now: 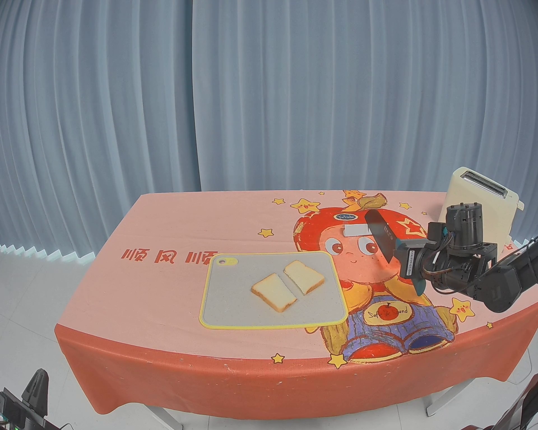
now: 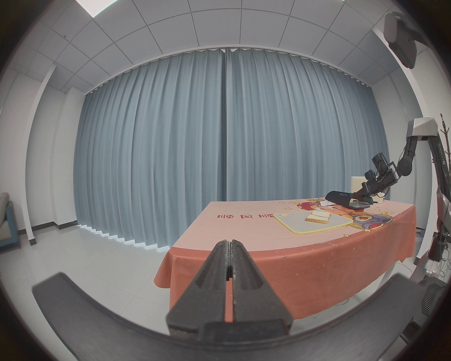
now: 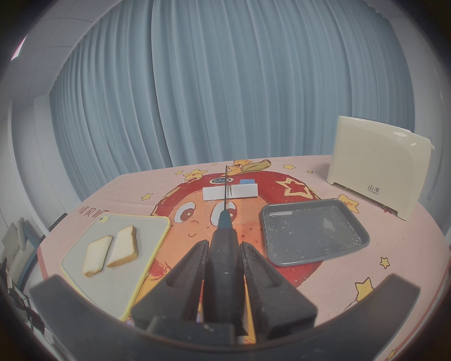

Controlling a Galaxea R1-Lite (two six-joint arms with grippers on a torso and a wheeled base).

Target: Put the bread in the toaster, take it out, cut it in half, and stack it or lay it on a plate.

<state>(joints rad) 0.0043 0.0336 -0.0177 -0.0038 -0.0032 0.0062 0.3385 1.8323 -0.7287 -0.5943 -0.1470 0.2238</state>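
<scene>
Bread halves [image 1: 274, 291] lie at nine o'clock from the right jaws, clenched on a knife [image 1: 381, 235]. Left jaws closed, farther.

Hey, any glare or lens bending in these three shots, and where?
Head view: the curtain folds and the table edge bow, the light is even, no glare. Left wrist view: heavy fisheye with dark corners, and a ceiling light glows bright. Right wrist view: the same dark rim, and a pale reflection sits on the tray.
</scene>
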